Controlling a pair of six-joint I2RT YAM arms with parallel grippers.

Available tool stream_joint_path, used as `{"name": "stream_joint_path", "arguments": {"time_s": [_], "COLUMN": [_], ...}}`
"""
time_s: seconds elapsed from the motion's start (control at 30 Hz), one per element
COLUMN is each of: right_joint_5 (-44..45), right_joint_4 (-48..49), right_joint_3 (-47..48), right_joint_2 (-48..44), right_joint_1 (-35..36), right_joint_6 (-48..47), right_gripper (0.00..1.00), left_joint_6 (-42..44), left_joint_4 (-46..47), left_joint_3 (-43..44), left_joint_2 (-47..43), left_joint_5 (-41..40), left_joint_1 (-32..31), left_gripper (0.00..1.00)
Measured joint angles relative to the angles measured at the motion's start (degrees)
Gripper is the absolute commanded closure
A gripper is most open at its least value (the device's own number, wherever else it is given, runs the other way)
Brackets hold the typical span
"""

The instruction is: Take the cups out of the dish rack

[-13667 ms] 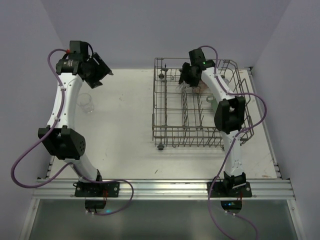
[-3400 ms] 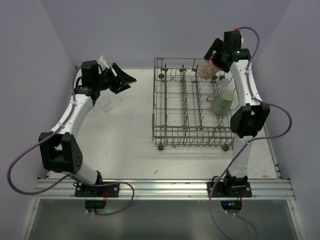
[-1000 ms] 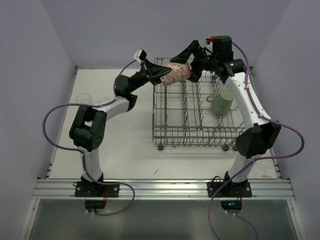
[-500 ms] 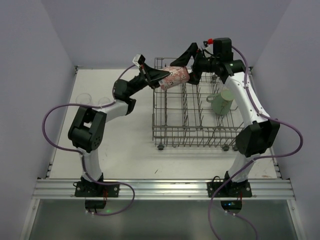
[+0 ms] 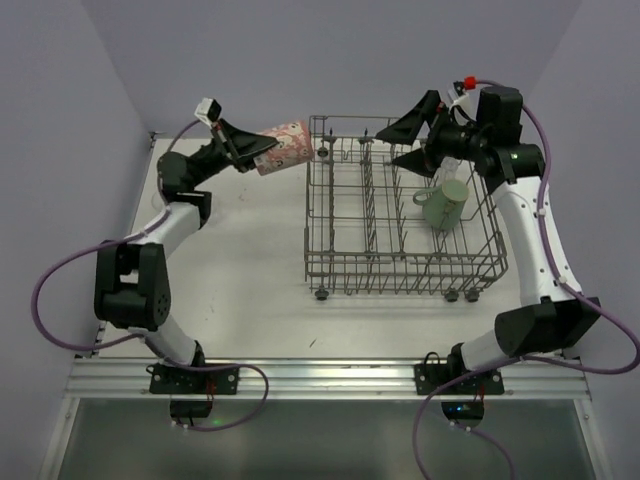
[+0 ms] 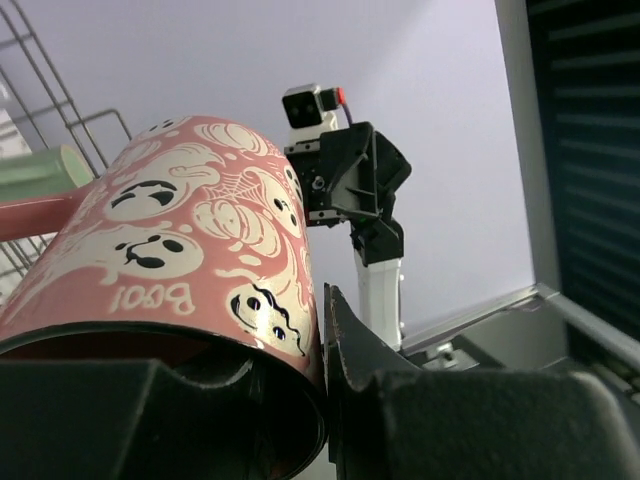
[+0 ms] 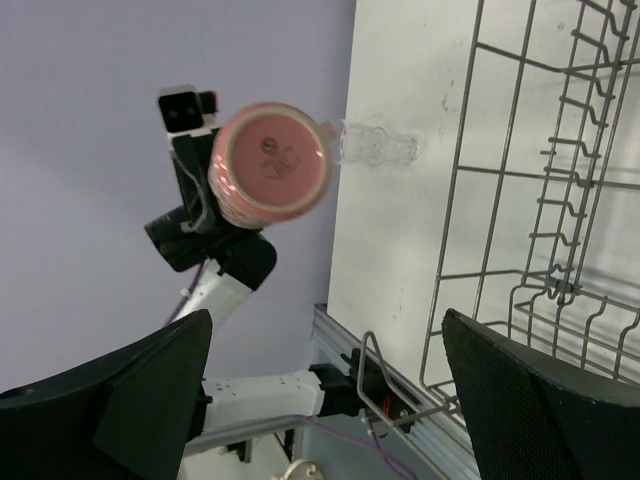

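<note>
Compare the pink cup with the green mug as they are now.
The pink cup is held by its rim in the left gripper, outside the dish rack; the green mug sits in the rack, ungripped. The pink cup carries pale ghosts and pumpkins; the green mug is plain. Both have a handle.

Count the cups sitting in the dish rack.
1 for certain: the green mug, at the right side of the dish rack. A clear glass may stand just behind it, but it is too faint to confirm.
</note>
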Motion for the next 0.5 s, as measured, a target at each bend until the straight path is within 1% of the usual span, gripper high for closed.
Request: {"name": "stream_joint_path", "arguments": {"time_s": [0.1, 0.17, 0.27, 0.3, 0.33, 0.37, 0.4, 0.43, 0.5], "right_joint_5": [-0.1, -0.1, 0.1, 0.2, 0.2, 0.2, 0.2, 0.2, 0.2], "right_joint_4": [-0.1, -0.4, -1.4, -1.5, -1.6, -1.7, -1.9, -2.1, -2.2], "right_joint_3": [-2.7, -4.6, -5.7, -5.6, -5.6, -5.6, -5.6, -5.6, -5.6], "right_joint_2": [-2.6, -3.0, -1.9, -1.5, -1.2, -1.0, -0.9, -0.9, -0.9], "right_joint_1": [0.4, 0.4, 0.4, 0.4, 0.4, 0.4, 0.4, 0.5, 0.8], "right_joint_6": [-0.8, -1.1, -1.2, -1.2, -1.3, -1.3, -1.5, -1.5, -1.6], "right_gripper": [0.01, 0.01, 0.01, 0.01, 0.01, 0.01, 0.01, 0.01, 0.01], "left_joint_6": [4.0, 8.0, 14.5, 17.4, 22.5, 29.2, 35.7, 43.1, 55.1], "left_joint_4": [-2.6, -5.8, -13.2, -17.8, -24.5, -33.2, -45.4, -56.6, -72.9], "left_joint_3": [0.3, 1.8, 4.9, 6.1, 8.1, 10.8, 15.4, 21.0, 29.4], "left_joint_2": [-5.4, -8.0, -9.9, -10.2, -10.3, -10.0, -9.4, -7.9, -5.7], "left_joint_5": [2.2, 4.2, 6.8, 7.2, 7.6, 7.2, 5.5, 3.0, -5.4], "left_joint_1": [2.7, 3.1, 3.3, 3.6, 4.0, 4.3, 4.7, 4.9, 5.1], "left_gripper": [1.00, 1.00, 1.00, 1.00, 1.00, 1.00, 1.00, 1.00, 1.00]}}
